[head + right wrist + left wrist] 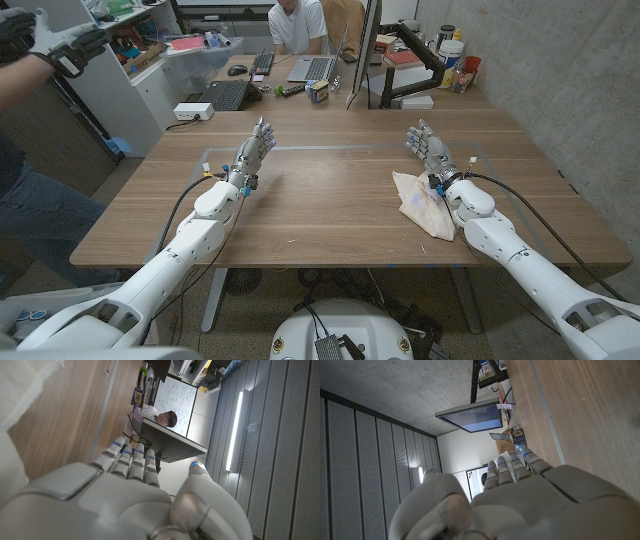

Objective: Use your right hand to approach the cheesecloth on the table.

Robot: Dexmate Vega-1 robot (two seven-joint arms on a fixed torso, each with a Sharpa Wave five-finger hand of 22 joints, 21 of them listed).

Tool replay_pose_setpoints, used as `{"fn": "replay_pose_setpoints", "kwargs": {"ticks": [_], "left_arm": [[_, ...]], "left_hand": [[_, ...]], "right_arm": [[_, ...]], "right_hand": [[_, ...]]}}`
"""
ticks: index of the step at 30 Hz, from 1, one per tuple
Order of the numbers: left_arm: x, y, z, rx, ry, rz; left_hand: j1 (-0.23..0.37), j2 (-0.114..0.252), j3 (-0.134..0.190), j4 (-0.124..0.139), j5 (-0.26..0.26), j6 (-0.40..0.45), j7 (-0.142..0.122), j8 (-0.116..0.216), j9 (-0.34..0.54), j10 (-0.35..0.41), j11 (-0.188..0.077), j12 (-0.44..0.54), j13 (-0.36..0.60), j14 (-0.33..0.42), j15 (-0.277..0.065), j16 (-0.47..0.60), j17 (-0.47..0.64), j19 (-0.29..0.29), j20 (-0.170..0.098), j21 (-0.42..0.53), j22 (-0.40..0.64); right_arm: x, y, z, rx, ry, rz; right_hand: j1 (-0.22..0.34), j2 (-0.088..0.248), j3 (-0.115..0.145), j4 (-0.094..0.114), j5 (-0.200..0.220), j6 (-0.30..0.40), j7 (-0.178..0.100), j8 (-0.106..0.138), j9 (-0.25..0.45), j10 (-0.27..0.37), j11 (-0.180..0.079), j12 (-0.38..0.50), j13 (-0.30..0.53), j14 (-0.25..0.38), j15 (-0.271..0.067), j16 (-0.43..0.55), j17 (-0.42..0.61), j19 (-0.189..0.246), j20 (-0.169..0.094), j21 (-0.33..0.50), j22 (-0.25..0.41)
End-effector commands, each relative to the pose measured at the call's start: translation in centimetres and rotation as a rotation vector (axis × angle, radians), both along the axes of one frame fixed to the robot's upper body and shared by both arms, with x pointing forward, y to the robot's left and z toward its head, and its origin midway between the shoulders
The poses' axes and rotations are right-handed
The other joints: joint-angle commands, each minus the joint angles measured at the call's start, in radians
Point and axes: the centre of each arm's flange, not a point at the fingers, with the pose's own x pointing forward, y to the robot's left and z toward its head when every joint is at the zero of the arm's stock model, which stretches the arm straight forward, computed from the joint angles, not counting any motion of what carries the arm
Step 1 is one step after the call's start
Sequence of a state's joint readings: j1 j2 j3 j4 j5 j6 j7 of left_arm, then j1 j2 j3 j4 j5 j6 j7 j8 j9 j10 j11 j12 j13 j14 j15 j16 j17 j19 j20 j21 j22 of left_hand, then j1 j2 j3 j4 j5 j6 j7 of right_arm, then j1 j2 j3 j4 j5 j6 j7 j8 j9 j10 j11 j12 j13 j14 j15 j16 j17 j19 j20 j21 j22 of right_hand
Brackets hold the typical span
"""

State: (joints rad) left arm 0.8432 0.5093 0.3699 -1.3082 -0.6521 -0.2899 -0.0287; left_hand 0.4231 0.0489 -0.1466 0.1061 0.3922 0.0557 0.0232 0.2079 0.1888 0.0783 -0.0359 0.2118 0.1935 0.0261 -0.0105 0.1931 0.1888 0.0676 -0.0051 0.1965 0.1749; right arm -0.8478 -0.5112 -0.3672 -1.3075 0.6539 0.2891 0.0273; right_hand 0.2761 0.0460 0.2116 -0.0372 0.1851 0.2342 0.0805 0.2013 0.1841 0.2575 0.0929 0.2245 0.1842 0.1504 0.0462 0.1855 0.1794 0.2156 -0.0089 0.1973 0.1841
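A crumpled cream cheesecloth (420,203) lies on the wooden table (330,195) on the right side. My right hand (430,150) stands just beyond and right of the cloth's far edge, fingers stretched out and apart, holding nothing; its wrist sits beside the cloth. In the right wrist view the cheesecloth (20,385) shows close beside my right hand (125,495). On the left side of the table my left hand (255,148) is raised with fingers extended, empty. The left wrist view shows the palm side of my left hand (520,500) with straight fingers.
A person sits behind the table at a laptop (313,68); another keyboard (224,95), a monitor on an arm (362,45) and small items crowd the far edge. A person's gloved hand (60,45) is at far left. Tape lines mark the tabletop.
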Motion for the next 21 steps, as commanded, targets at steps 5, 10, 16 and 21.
{"fn": "replay_pose_setpoints", "kwargs": {"ticks": [5,10,16,21], "left_arm": [[-0.54,-0.28,0.22,-0.019,-0.019,0.0],[-0.45,-0.47,0.3,-0.017,-0.023,-0.005],[-0.33,-0.6,0.44,-0.011,-0.022,-0.009],[-0.19,-0.67,0.3,-0.006,-0.014,-0.013]], "left_hand": [[0.011,0.004,-0.009,-0.001,0.003,0.01,-0.001,0.004,0.001,0.011,-0.002,0.005,0.002,0.015,-0.001,0.005,0.001,0.011,-0.003,0.007,0.005],[0.013,0.005,-0.01,-0.002,0.001,0.016,-0.001,0.006,0.002,0.015,-0.003,0.007,0.002,0.019,-0.004,0.006,0.001,0.012,-0.004,0.007,0.005],[0.013,0.006,-0.012,-0.002,0.001,0.017,-0.003,0.005,0.002,0.017,-0.003,0.007,0.002,0.02,-0.008,0.006,0.001,0.013,-0.003,0.007,0.005],[0.014,0.006,-0.013,-0.002,0.0,0.017,-0.004,0.005,0.002,0.018,-0.004,0.007,0.002,0.02,-0.009,0.005,0.001,0.014,-0.002,0.007,0.005]], "right_arm": [[-0.1,0.13,-0.22,0.022,0.0,0.01],[-0.27,0.22,0.03,0.026,-0.01,0.012],[-0.47,0.21,0.45,0.012,-0.018,0.007],[-0.46,0.11,0.55,0.01,-0.02,0.006]], "right_hand": [[0.006,0.003,0.006,-0.002,0.005,0.009,-0.005,0.002,0.003,0.008,-0.001,0.003,0.001,0.009,-0.001,0.005,0.005,0.009,0.001,0.004,0.003],[0.006,0.004,0.006,-0.003,0.004,0.009,-0.006,0.002,0.003,0.007,-0.003,0.003,0.001,0.009,-0.001,0.005,0.005,0.009,0.001,0.005,0.003],[0.007,0.005,0.006,-0.003,0.004,0.01,-0.007,0.001,0.003,0.009,0.0,0.003,0.001,0.009,-0.002,0.005,0.005,0.009,0.002,0.005,0.003],[0.007,0.005,0.006,-0.004,0.003,0.009,-0.007,0.0,0.003,0.011,-0.003,0.003,0.001,0.008,-0.002,0.004,0.005,0.009,0.002,0.005,0.003]]}}
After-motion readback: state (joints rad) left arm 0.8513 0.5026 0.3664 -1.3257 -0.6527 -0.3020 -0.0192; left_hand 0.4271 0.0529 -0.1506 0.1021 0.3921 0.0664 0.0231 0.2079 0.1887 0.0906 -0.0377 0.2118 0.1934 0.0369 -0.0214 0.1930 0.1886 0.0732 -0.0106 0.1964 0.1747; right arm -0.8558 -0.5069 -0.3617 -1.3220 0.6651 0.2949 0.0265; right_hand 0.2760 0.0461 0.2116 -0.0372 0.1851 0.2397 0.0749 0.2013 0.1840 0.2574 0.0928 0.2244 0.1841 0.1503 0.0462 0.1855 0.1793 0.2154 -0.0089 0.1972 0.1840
